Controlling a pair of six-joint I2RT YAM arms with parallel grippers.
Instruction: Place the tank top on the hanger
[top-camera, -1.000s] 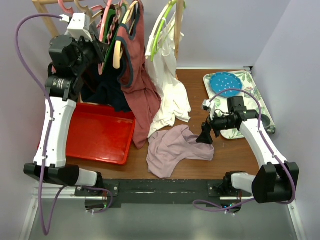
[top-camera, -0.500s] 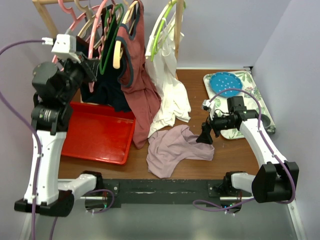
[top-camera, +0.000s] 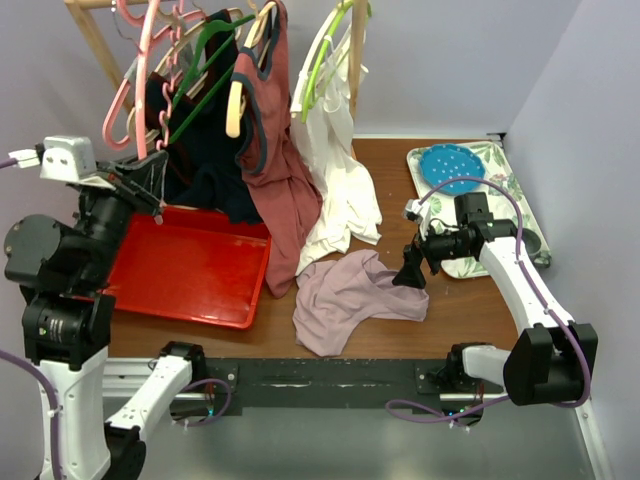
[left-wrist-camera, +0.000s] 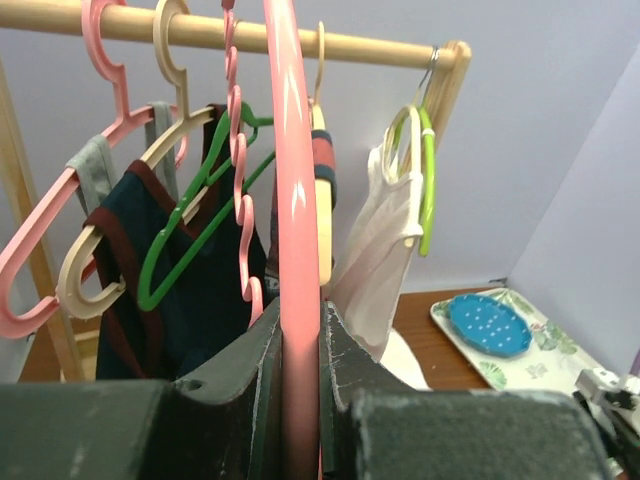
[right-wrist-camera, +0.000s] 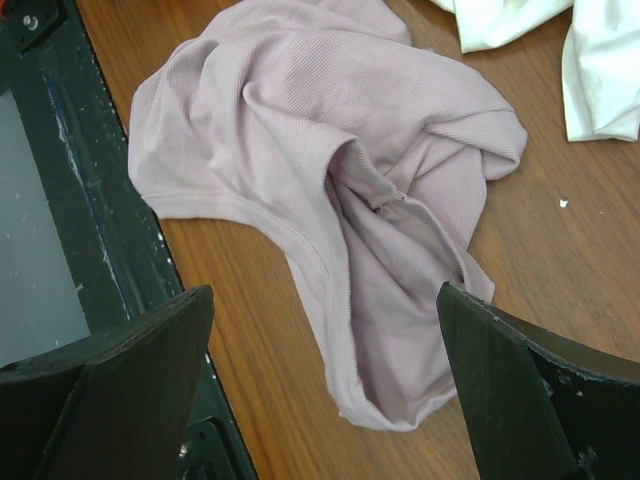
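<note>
The tank top (top-camera: 350, 295) lies crumpled on the table near its front edge, pale mauve; it also shows in the right wrist view (right-wrist-camera: 330, 170). My right gripper (top-camera: 408, 272) hovers over the top's right side, open and empty, and in the right wrist view (right-wrist-camera: 322, 300) its jaws stand wide apart above the fabric. My left gripper (top-camera: 140, 190) is at the far left by the rack, and in the left wrist view (left-wrist-camera: 297, 350) it is shut on an arm of the salmon-pink hanger (left-wrist-camera: 295, 200). The hanger's upper end runs out of that view.
A wooden rack (left-wrist-camera: 380, 48) carries a rust-red top (top-camera: 280, 190), a white garment (top-camera: 335, 190) on a lime-green hanger (top-camera: 330, 45), dark clothes and several other hangers. A red tray (top-camera: 200, 270) lies at left. A floral tray (top-camera: 500, 160) with a blue plate (top-camera: 452, 165) lies at right.
My left arm has swung left and down, away from the rack, drawing the pink hanger with it. The right arm and the tank top have not moved.
</note>
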